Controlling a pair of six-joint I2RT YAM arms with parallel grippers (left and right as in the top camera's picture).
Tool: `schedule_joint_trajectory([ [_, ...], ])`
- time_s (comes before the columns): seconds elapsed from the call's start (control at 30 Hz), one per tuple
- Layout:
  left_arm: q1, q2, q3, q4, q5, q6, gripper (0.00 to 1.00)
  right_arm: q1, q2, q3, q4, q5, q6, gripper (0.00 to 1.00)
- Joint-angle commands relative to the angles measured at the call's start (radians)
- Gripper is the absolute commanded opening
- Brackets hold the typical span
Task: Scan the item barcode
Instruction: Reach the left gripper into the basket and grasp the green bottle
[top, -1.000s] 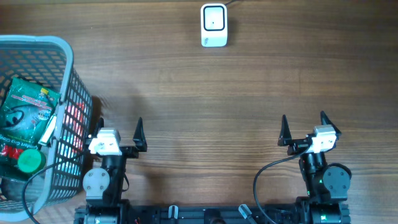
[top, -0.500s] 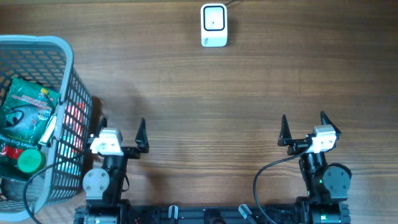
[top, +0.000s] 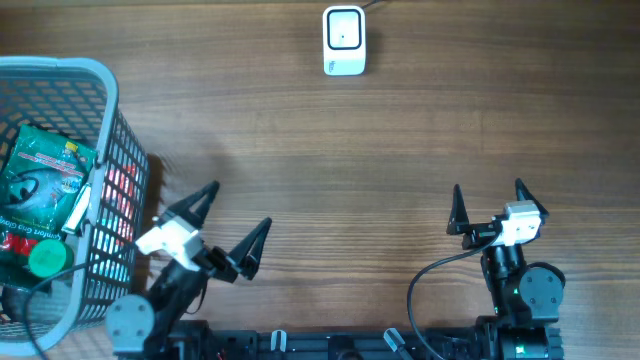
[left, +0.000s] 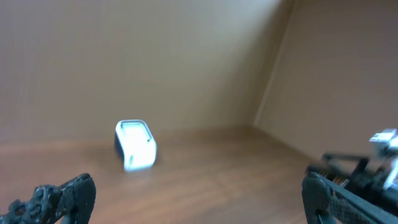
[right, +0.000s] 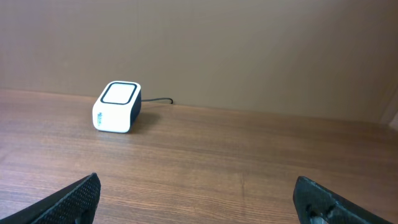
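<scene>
- While both sets of fingers stand spread wide and hold nothing, no item has been picked up. The left fingers (top: 252, 245) hang over the tabletop (top: 350, 150) just beside the grey mesh basket (top: 60, 68) and are turned away from it. The right fingers (top: 459, 212) sit near their own base, well apart from everything.
- Item location: the goods lie inside the basket. They are a green printed packet (top: 45, 165), a green round cap (top: 47, 258) and a red pack (top: 120, 190) seen through the mesh wall facing the left arm. Which one is to be scanned cannot be told, and no barcode is visible.
- Scanner location: the white barcode scanner (top: 344, 40) stands at the far side of the tabletop, well apart from the basket and both arms. Its cable (right: 158, 99) leads off behind it.
- Risk, wall strike: the tall mesh wall stands between the left fingers and the goods. A low or slanted entry would likely hit the rim and shove or tip the basket.
- Risk, poor grasp: the goods overlap. Closing on them could catch two at once, or pinch only the packet's film edge so that it slips on the way across.
- Risk, failed read: if the code faces away from the scanner window or the film is creased, no scan will register.
- Risk, scanner displacement: the scanner looks light, so touching it with the item could slide it.
</scene>
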Motion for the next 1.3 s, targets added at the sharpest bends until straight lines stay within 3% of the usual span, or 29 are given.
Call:
schedule_joint_trajectory([
  [0.0, 0.007, 0.155, 0.21, -0.093, -0.084, -0.156, 1.0, 0.004, -0.007, -0.001, 0.002, 0.01, -0.008, 1.0],
  [0.1, 0.007, 0.361, 0.42, -0.169, -0.074, -0.156, 1.0, 0.004, -0.007, -0.001, 0.002, 0.01, -0.009, 1.0],
  [0.13, 0.007, 0.483, 0.565, -0.232, -0.074, -0.146, 1.0, 0.004, -0.007, -0.001, 0.002, 0.01, -0.008, 0.99],
  [0.3, 0.007, 0.741, 0.918, -0.437, -0.074, -0.07, 1.0, 0.004, -0.007, -0.001, 0.002, 0.01, -0.008, 1.0],
  [0.37, 0.007, 0.793, 0.963, -0.56, -0.053, -0.069, 1.0, 0.004, -0.007, -0.001, 0.002, 0.01, -0.009, 1.0],
  [0.47, 0.008, 0.835, 0.963, -0.581, -0.059, -0.07, 1.0, 0.004, -0.007, -0.001, 0.002, 0.01, -0.009, 1.0],
  [0.57, 0.042, 0.867, 1.012, -0.553, -0.144, -0.206, 1.0, 0.004, -0.007, -0.001, 0.002, 0.01, -0.009, 1.0],
  [0.67, 0.118, 0.926, 1.16, -0.635, -0.272, -0.311, 0.99, 0.004, -0.007, -0.001, 0.002, 0.01, -0.008, 1.0],
  [0.83, 0.281, 1.089, 1.526, -0.98, -0.516, -0.337, 1.0, 0.004, -0.007, -0.001, 0.002, 0.01, -0.008, 1.0],
  [0.97, 0.444, 1.187, 1.643, -1.325, -0.835, -0.665, 1.0, 0.004, -0.007, -0.001, 0.002, 0.01, -0.009, 1.0],
  [1.03, 0.524, 1.233, 1.643, -1.445, -0.872, -0.797, 1.0, 0.004, -0.007, -0.001, 0.002, 0.01, -0.009, 1.0],
  [1.1, 0.609, 1.3, 1.643, -1.528, -0.871, -0.841, 1.0, 0.004, -0.007, -0.001, 0.002, 0.01, -0.008, 1.0],
  [1.27, 0.712, 1.422, 1.633, -1.614, -0.894, -0.84, 1.0, 0.004, -0.007, -0.001, 0.002, 0.01, -0.008, 1.0],
])
